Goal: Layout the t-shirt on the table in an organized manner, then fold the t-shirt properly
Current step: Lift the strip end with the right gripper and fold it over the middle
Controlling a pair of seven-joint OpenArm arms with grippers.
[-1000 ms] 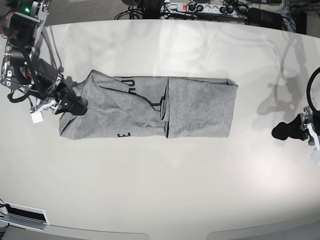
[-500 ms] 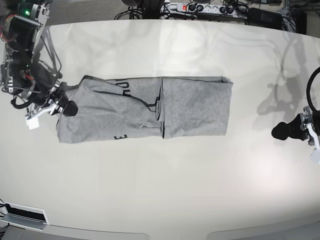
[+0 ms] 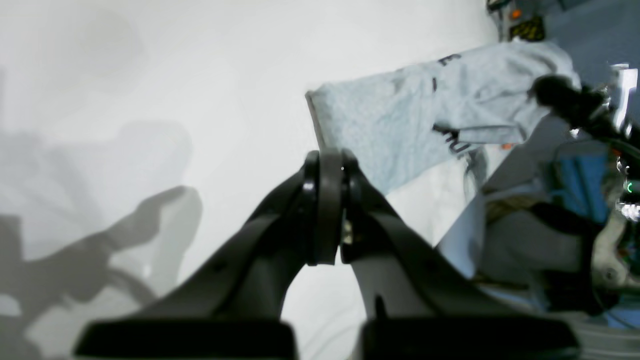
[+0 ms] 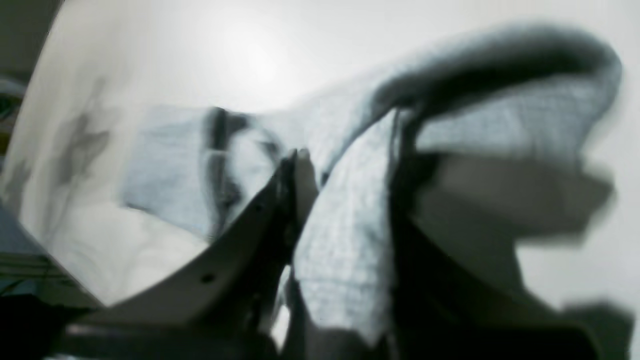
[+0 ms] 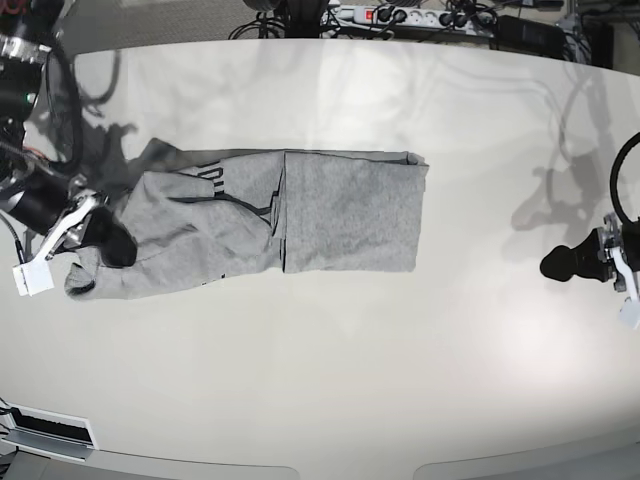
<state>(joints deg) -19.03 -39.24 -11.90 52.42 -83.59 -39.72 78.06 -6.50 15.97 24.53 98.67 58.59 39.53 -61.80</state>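
Base view: the right gripper [image 5: 100, 240] clamps the t-shirt's [image 5: 340, 215] raised end over the table [image 5: 330, 380]. The left gripper [image 5: 560, 263] is closed, empty.

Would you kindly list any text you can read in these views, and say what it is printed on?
"E": one black capital on the t-shirt, seen in the left wrist view.
The shirt's other black lettering is folded under or blurred in every view: unreadable.
The tag hanging by the right gripper: no legible print.

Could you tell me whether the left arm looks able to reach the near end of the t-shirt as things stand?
Probably yes. Only bare table lies between the left gripper, shut and empty, and the t-shirt; nothing blocks the way. The right gripper grips the shirt's far end.
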